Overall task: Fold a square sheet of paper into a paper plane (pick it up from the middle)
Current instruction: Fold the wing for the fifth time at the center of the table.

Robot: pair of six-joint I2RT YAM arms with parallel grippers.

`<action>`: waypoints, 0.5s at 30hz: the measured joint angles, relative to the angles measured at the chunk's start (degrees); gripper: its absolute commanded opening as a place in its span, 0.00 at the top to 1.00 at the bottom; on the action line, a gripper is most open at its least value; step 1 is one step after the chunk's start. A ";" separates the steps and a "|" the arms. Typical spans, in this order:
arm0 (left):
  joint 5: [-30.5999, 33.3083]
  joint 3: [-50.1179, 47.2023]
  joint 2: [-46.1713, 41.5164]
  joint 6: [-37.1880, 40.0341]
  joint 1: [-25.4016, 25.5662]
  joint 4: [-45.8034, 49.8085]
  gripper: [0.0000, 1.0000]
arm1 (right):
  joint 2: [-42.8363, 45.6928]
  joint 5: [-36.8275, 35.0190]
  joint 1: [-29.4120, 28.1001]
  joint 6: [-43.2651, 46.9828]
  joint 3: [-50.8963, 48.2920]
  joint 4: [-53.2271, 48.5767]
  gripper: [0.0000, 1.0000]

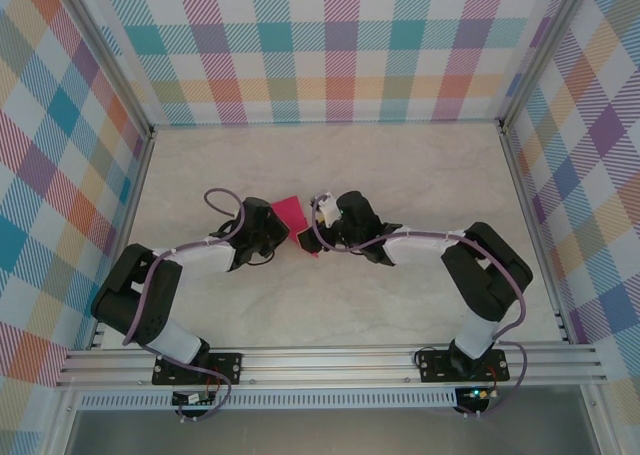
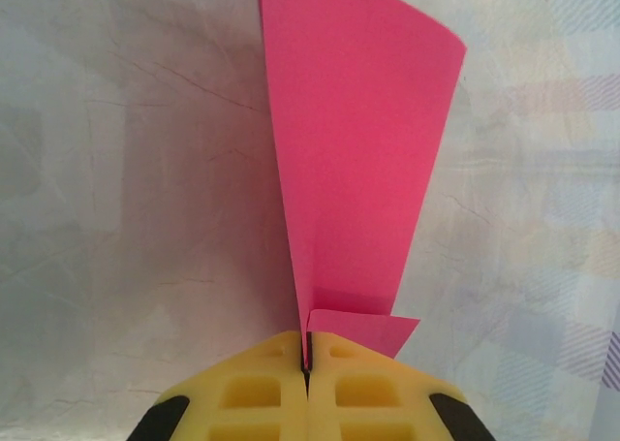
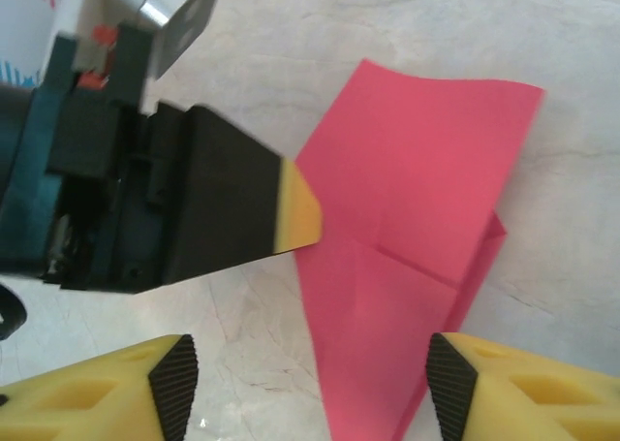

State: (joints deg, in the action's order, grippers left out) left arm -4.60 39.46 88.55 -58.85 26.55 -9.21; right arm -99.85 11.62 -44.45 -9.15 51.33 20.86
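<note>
My left tool (image 2: 306,363) is clenched on the pink paper (image 2: 358,150), pinching a folded edge near the middle of its side. The sheet stands up thin between the two arms, over the middle of the surface (image 1: 400,175). That hold pins the layers together and presents the creased face to my right tool (image 3: 312,388), which is released, fingers spread either side of the paper's pointed part. I can't quite tell whether the far corner touches the surface. I judge the folding partway done; the right tool would have to close for the next crease.
</note>
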 measured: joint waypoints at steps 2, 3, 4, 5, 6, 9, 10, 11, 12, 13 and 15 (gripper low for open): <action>-0.28 0.90 1.01 -0.33 0.00 0.42 0.96 | -1.46 0.00 -1.09 1.05 0.00 0.24 0.41; -0.39 1.27 1.46 -0.42 0.00 0.57 0.96 | -2.47 0.00 -1.57 1.66 0.00 0.46 0.41; -0.42 1.62 1.79 -0.55 0.00 0.85 0.96 | -3.41 -0.02 -1.88 2.25 0.00 0.72 0.42; -0.39 1.99 2.05 -0.76 0.00 1.33 0.96 | -4.39 -0.02 -2.23 2.71 0.00 0.90 0.42; -0.39 2.29 2.14 -0.98 0.00 1.70 0.97 | -5.25 -0.07 -2.51 3.26 0.00 1.01 0.42; -0.39 2.93 2.14 -1.66 0.00 1.81 0.97 | -6.88 -0.74 -2.64 4.57 0.00 2.16 0.43; -0.39 3.10 2.14 -1.86 0.00 1.86 0.97 | -7.28 -1.11 -2.64 5.05 0.00 2.75 0.43; -0.39 3.21 2.14 -2.05 0.00 1.84 0.97 | -7.67 -1.46 -2.64 5.49 0.00 3.34 0.43; -0.39 3.23 2.14 -2.29 0.00 1.81 0.97 | -8.09 -1.92 -2.64 5.99 0.00 3.93 0.43; -0.39 3.23 2.14 -2.58 0.00 1.84 0.97 | -8.44 -2.25 -2.64 6.47 0.00 4.44 0.44; -0.37 3.23 2.14 -3.19 0.00 1.84 0.97 | -9.22 -3.19 -2.64 7.54 0.00 5.68 0.44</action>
State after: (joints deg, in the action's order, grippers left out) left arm -4.97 42.70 90.70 -62.04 26.55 -7.38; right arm -109.08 8.43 -47.09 -1.61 51.33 26.55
